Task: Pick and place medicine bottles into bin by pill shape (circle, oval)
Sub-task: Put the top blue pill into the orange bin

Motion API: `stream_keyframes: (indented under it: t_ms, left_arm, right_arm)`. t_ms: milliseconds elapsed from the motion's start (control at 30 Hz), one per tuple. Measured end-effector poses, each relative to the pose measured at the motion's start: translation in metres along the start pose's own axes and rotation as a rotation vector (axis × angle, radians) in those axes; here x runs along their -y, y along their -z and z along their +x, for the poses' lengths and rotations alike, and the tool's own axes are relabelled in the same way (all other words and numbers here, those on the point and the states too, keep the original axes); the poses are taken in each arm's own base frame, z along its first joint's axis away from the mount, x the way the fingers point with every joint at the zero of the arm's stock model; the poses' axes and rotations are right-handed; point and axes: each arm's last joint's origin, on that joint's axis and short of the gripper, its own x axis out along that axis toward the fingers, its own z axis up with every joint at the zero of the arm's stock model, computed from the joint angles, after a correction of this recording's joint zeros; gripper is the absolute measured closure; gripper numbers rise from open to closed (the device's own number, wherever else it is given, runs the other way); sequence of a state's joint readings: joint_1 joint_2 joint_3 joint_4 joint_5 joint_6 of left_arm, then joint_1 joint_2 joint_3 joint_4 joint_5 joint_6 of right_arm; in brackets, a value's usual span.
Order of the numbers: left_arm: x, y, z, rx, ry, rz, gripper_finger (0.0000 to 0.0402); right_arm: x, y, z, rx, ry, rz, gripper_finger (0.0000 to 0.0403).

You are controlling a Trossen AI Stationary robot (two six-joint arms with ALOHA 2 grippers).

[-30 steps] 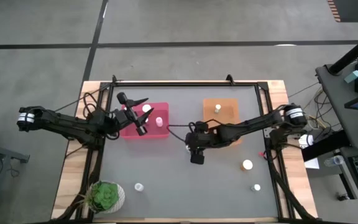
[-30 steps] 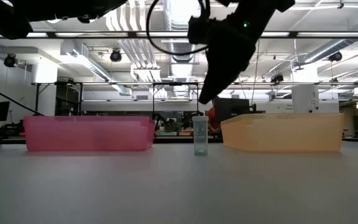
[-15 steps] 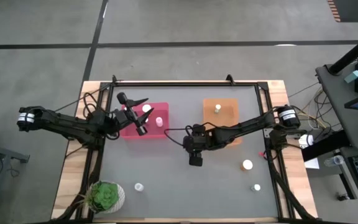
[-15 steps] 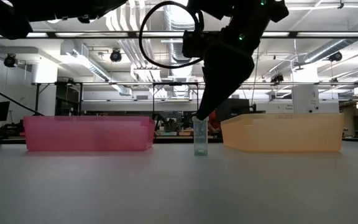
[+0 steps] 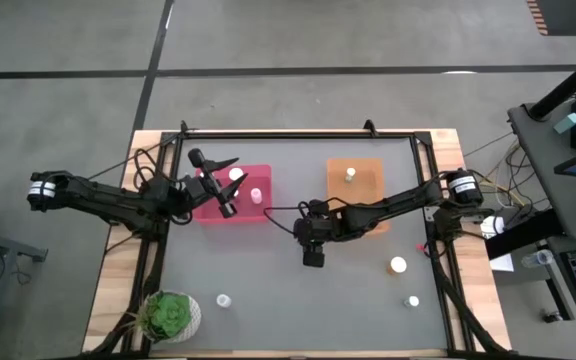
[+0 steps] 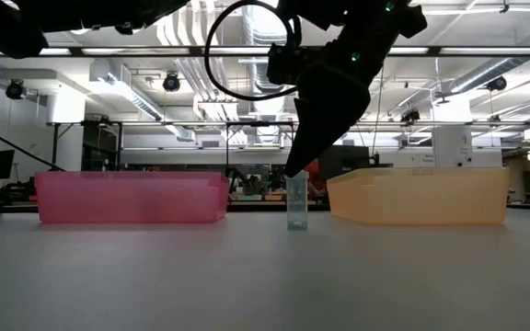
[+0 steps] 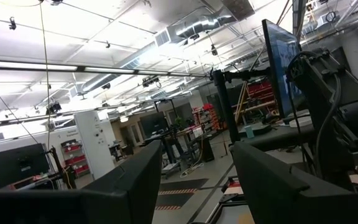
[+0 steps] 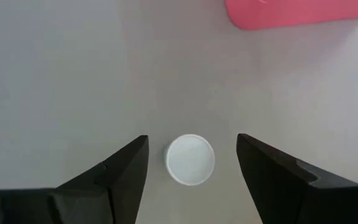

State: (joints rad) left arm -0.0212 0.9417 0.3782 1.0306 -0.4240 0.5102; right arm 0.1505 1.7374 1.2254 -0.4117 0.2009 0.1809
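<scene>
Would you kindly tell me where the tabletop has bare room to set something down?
The grey strip between the pink bin and orange bin is bare at the far side. So is the near middle, between the plant pot and two bottles. It is crowded where the right claw hangs over a bottle.
</scene>
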Motion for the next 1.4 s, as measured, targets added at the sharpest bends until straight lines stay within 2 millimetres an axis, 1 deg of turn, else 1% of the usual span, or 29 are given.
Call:
stream_keyframes:
  t_ms: [433,533,1133,1267,1400]
  left_arm:
    - [0.0,0.0,0.0,0.0,0.0,0.0,0.0217]
    - [0.0,0.0,0.0,0.0,0.0,0.0,0.0217]
    - [0.0,0.0,0.0,0.0,0.0,0.0,0.0217]
    - [0.0,0.0,0.0,0.0,0.0,0.0,0.0217]
    - [0.0,0.0,0.0,0.0,0.0,0.0,0.0217]
  right_arm:
    - [0.0003,0.005,0.0028,-0.011,0.002,0.0,0.0171]
    - [0.0004,0.0053,0.003,-0.011,0.002,0.0,0.0183]
    - [0.0003,0.0062,0.0044,-0.001,0.001,0.002,0.0279]
    - [0.0004,0.0062,0.0044,-0.001,0.002,0.002,0.0289]
    - [0.0004,0.0063,0.0045,-0.001,0.002,0.002,0.0285]
